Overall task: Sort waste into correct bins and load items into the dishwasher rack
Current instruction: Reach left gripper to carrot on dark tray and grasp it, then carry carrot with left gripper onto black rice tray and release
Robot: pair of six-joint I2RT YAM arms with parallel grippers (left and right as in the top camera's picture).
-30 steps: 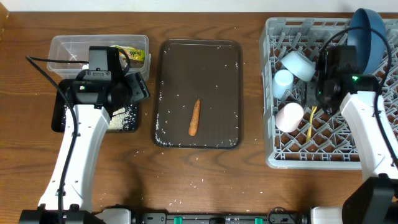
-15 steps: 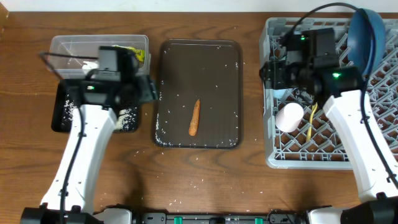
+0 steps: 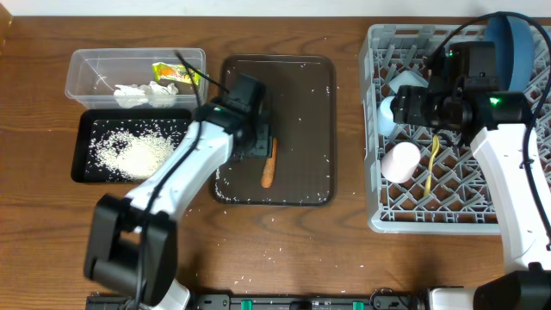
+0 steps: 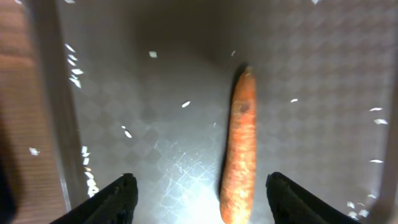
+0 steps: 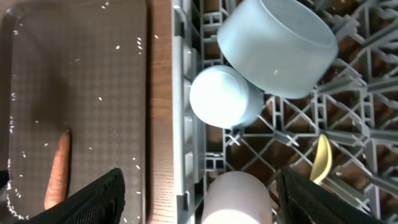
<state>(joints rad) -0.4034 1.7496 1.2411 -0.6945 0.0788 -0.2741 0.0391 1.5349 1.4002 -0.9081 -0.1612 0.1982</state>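
Sausage-like orange stick [image 3: 269,164] lies lengthwise near the middle of the dark brown serving tray [image 3: 301,103], in the centre of the overhead frame, with loose rice grains [image 3: 225,191] scattered round it on the tray. The left gripper [image 3: 256,142] hangs over the stick's upper end. In the left wrist view its fingers [image 4: 121,196] stand well apart at the bottom of the frame, with the stick [image 4: 239,149] between them, nearer the right one, and touched by neither.

At upper left, the clear tub [image 3: 86,65] holds the white napkin [image 3: 133,92] and the yellow-green wrapper [image 3: 176,73]. Just below it, the black tray [image 3: 82,155] holds a heap of rice [image 3: 133,151].

On the right, the grey rack [image 3: 379,215] carries the blue plate [image 3: 508,43] on edge at its top, the bowl [image 5: 277,37], the blue cup [image 5: 221,96], the pink cup [image 3: 400,161] and the yellow spoon [image 3: 433,159]. The right gripper [image 3: 413,108] hovers above the cups, jaws spread wide, holding nothing.
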